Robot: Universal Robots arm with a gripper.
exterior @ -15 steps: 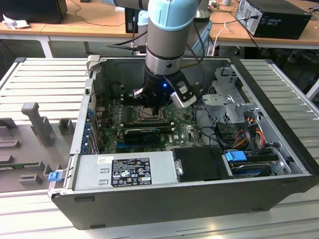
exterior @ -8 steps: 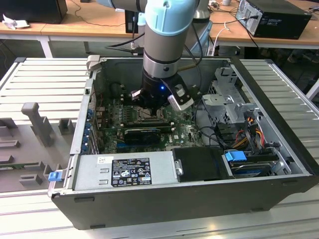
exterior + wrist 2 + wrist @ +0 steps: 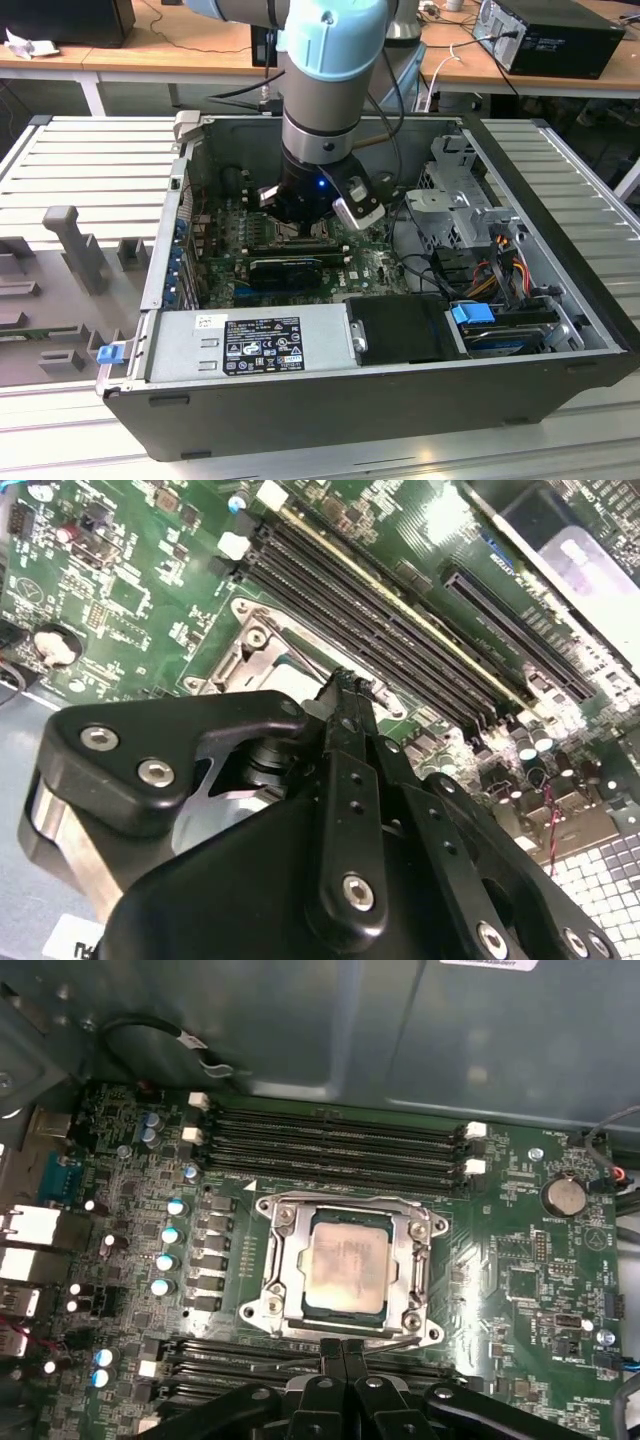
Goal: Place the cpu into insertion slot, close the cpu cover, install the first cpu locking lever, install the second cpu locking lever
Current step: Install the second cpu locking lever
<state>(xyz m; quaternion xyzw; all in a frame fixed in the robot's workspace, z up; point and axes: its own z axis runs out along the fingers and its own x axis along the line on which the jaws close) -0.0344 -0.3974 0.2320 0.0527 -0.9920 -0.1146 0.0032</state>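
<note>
The cpu (image 3: pixel 345 1268), a pale square chip, lies in the insertion slot (image 3: pixel 427 1224) on the green board. The silvery cpu cover (image 3: pixel 285 1260) rests flat around it, and the chip shows through its window. My gripper (image 3: pixel 343 1348) is shut, its black fingertips together at the socket's edge. There they meet a thin wire locking lever (image 3: pixel 400 1341) that runs along that edge. In the second wrist view the gripper (image 3: pixel 345 685) tips sit against the cover (image 3: pixel 240 650), with the lever wire (image 3: pixel 295 645) slanting across it. In the exterior view the gripper (image 3: pixel 300 215) is low inside the open computer case.
Long black memory slots (image 3: pixel 340 1145) flank the socket on two sides. A black card (image 3: pixel 290 268) lies just in front of the gripper. The grey power supply (image 3: pixel 250 345) lies along the case's near side; a metal drive cage (image 3: pixel 460 200) and coloured cables (image 3: pixel 500 265) crowd the case toward the exterior view's right.
</note>
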